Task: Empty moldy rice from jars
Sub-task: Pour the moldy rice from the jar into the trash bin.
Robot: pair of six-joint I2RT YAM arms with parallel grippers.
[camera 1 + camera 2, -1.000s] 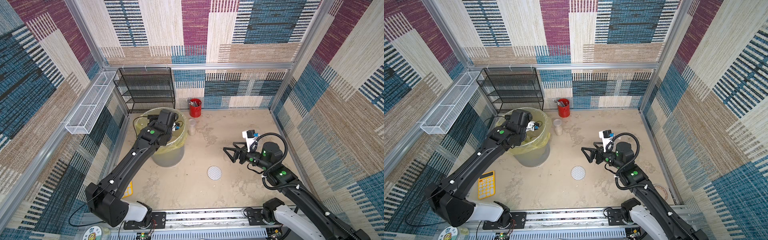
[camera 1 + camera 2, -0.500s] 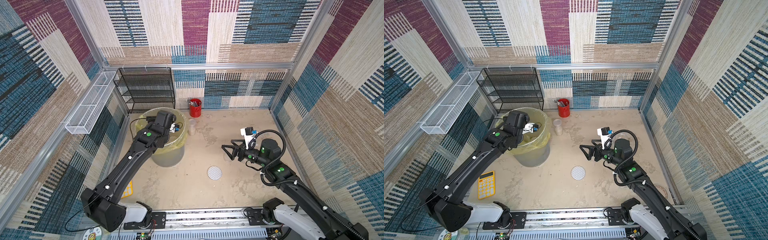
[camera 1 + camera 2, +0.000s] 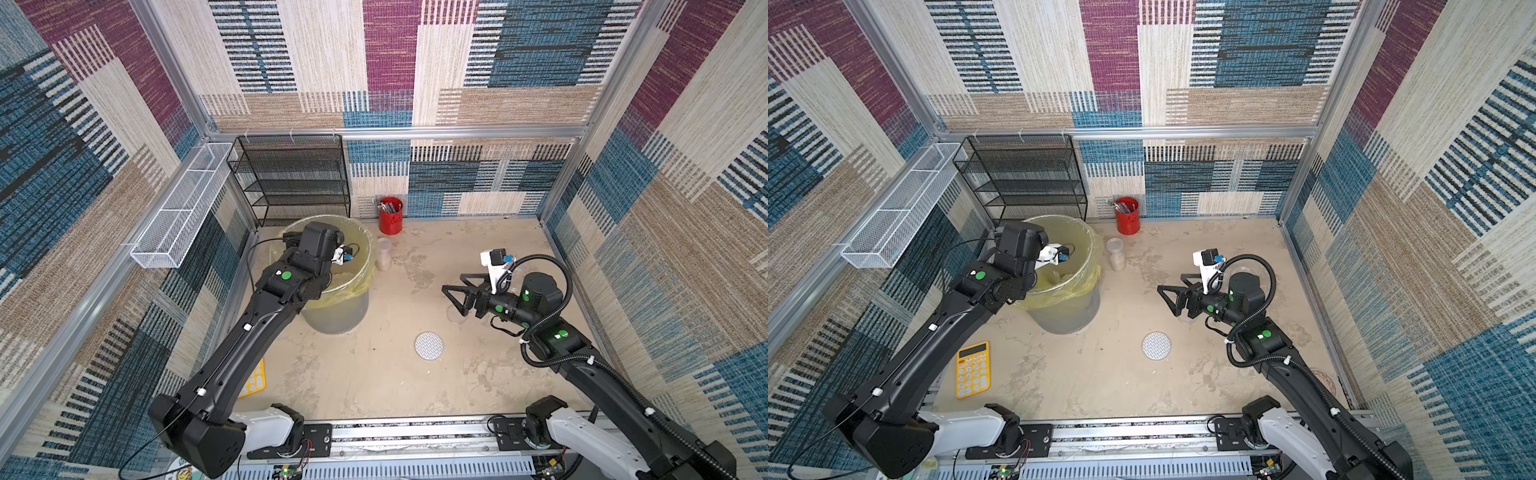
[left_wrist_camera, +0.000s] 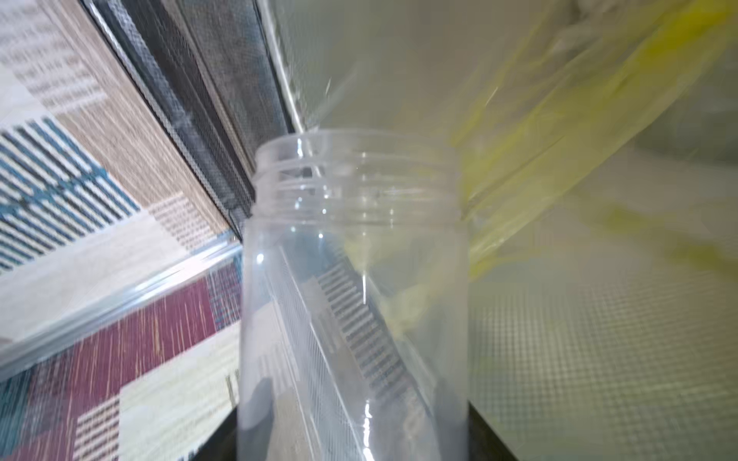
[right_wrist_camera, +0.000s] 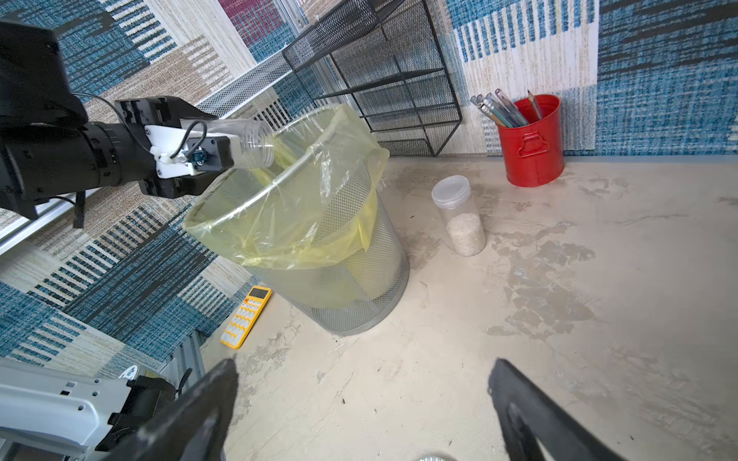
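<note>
Beige desk (image 5: 559,319), patchwork walls: clear jar (image 5: 257,143) is tipping over the lined bin (image 5: 347,211), looking emptied. Left pincer (image 5: 225,149) is clamping it, easing back left. Next, moldy rice (image 5: 465,233) is waiting in the lidded jar (image 5: 453,191) beside the bin. Right pincer (image 5: 363,365) is hovering wide.

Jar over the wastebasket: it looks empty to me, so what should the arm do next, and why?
Probably draw the jar back and set it down: it looks empty, mouth over the lined wastebasket, while the lidded jar beside it holds rice.
</note>
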